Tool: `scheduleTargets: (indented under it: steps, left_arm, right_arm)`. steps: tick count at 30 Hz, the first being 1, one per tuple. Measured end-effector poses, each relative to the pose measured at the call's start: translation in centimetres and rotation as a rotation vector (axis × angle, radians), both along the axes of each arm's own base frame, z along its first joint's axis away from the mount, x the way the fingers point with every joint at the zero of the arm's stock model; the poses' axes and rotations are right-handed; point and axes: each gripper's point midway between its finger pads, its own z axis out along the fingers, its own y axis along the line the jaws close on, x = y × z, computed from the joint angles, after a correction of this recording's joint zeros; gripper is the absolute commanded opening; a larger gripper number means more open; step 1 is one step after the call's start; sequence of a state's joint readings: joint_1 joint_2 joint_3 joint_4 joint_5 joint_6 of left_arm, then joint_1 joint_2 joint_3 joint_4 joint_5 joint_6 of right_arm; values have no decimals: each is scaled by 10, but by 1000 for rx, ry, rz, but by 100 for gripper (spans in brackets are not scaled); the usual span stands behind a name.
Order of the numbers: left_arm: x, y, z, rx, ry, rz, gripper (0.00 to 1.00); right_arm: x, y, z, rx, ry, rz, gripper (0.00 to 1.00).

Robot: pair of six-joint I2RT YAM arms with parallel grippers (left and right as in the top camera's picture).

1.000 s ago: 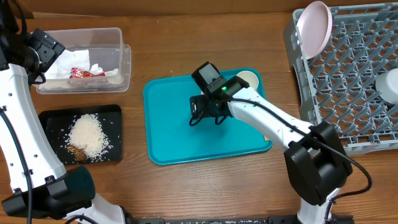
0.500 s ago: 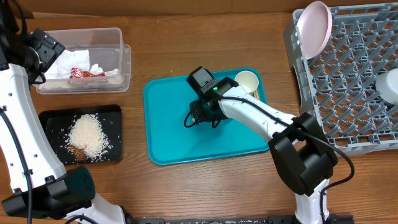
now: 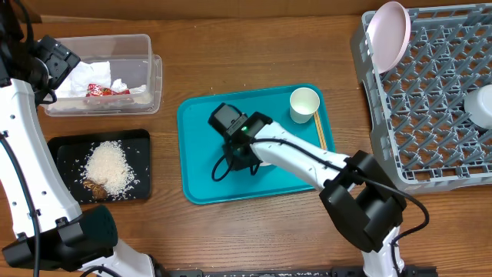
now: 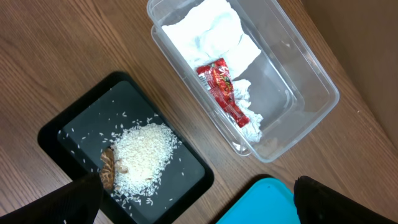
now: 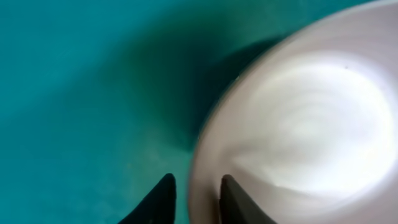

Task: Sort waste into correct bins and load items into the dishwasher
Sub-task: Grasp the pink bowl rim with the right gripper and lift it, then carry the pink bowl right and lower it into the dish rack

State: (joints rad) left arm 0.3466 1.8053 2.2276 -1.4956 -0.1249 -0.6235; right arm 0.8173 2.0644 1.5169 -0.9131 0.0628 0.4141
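Note:
A pale bowl (image 5: 311, 124) fills the right wrist view over the teal tray. My right gripper (image 5: 198, 200) is closing on its rim, one finger inside and one outside. From overhead the right gripper (image 3: 229, 158) hides the bowl. A white cup (image 3: 304, 103) and chopsticks (image 3: 320, 131) lie on the tray's far right. The clear tub (image 4: 292, 74) holds white napkins (image 4: 208, 31) and a red wrapper (image 4: 222, 87). Rice (image 4: 146, 152) and a brown scrap (image 4: 109, 168) sit in the black tray (image 4: 74, 130). My left gripper (image 4: 199, 208) hangs open above the tub's left end.
The grey dish rack (image 3: 438, 100) stands at the right with a pink dish (image 3: 387, 35) upright in its far corner and a white item (image 3: 481, 104) at its right edge. The teal tray (image 3: 200, 115) lies mid-table on wood.
My right gripper has slid left and toward the front across the teal tray while its fingers were closing. The left arm has not moved.

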Motion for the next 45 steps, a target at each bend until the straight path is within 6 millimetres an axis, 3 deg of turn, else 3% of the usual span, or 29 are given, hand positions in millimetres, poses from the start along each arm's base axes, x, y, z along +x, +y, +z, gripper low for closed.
scheduleTargets:
  steps: [9,14,18,25,28,32,35,38,41,45]
  left_arm:
    - [0,0,0,0,0,0,100]
    - [0,0,0,0,0,0,100]
    - [0,0,0,0,0,0,100]
    - [0,0,0,0,0,0,100]
    - [0,0,0,0,0,0,100]
    - [0,0,0,0,0,0,100]
    - [0,0,0,0,0,0,100]
    - [0,0,0,0,0,0,100]
    - [0,0,0,0,0,0,100]
    - [0,0,0,0,0,0,100]
  right_arm:
    - [-4,-5,2,-32,10,-1,11]
    - [1,-1,16,-26,-1,-5,4]
    - [6,5,24,-7,-18,-5,4]
    - [0,-1,28,-37,10,-5,4]
    - [1,-3,46,-47,19,-10,4]
    - [20,-14,100,-36,-14,-51,4]
    - [50,-44,159,15,-96,-132,4]
    - [83,-97,223,86,-216,-258,4]
    - [109,-178,285,150,-355,-437,4]
    - [123,-304,338,221,-508,-681,4]
